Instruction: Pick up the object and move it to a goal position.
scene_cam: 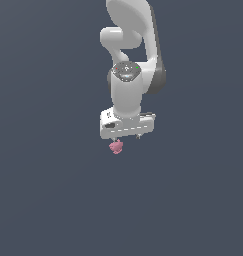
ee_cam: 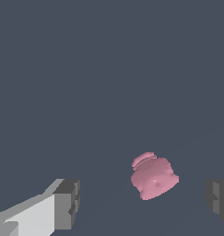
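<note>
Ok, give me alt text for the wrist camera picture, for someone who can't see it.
A small pink knobbly object lies on a plain dark grey surface between the open gripper, touching neither dark-padded finger.

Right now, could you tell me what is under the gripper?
The pink object lies below the open gripper, between its fingers, untouched. The surface beneath the object is covered.

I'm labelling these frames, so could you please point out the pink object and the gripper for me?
pink object (ee_cam: 154,179): wrist view, centre of its lumpy body.
gripper (ee_cam: 142,199): wrist view, midway between the two fingertips, jaws apart.
</note>
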`<state>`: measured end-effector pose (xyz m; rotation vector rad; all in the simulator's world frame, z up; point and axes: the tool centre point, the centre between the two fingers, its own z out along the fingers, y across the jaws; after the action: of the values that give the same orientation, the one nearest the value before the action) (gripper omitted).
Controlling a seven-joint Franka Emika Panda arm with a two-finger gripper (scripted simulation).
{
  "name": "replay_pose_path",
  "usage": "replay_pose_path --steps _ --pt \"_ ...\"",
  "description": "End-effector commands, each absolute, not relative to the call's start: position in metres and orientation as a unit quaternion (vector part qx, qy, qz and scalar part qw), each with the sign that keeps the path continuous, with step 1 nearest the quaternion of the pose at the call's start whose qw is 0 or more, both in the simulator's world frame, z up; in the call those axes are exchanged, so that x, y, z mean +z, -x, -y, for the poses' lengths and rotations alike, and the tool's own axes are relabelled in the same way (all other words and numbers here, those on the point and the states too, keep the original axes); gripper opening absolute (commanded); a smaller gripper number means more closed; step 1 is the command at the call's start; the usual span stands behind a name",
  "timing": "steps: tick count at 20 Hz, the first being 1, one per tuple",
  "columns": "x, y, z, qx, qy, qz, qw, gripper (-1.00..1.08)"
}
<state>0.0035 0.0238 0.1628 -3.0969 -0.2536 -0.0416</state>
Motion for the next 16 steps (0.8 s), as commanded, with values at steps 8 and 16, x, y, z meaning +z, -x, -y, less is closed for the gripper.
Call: replay_pose_path --steps 8,16 --pt "0.134 0.009 -0.003 -0.009 0.982 0.187 0.008 1.0" --pt "0.109 0.021 0.013 -0.004 0.96 0.28 0.002 1.0"
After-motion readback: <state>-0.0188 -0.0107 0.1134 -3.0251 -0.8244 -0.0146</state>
